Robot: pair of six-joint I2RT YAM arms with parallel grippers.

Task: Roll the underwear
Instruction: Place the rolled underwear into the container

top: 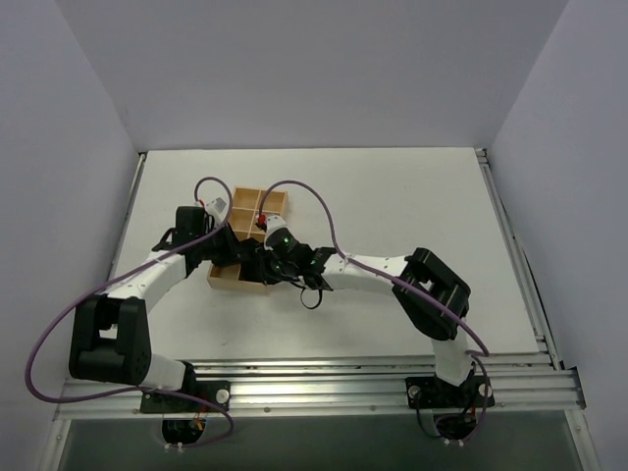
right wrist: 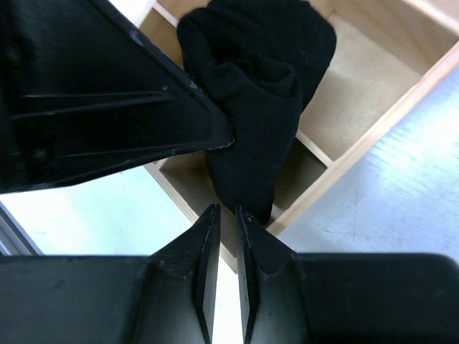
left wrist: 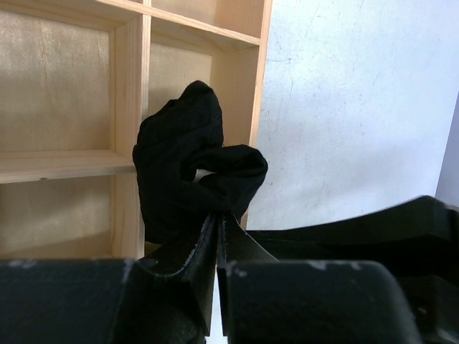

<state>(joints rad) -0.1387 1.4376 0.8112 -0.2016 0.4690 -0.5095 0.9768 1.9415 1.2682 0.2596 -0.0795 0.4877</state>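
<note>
— Holding anything, that left gripper (left wrist: 219, 215)?
— Yes. Its jaws are pinched tight on the underwear (left wrist: 179, 165), a crumpled black bundle held over the wooden tray (left wrist: 129, 86), above a compartment by the tray's edge next to the white table (left wrist: 344, 107).
— And the right gripper (right wrist: 226, 211)?
— Jaws almost together, with only a thin slit between them. The cloth's lower end sits right at their tips; I cannot tell whether they catch it.
</note>
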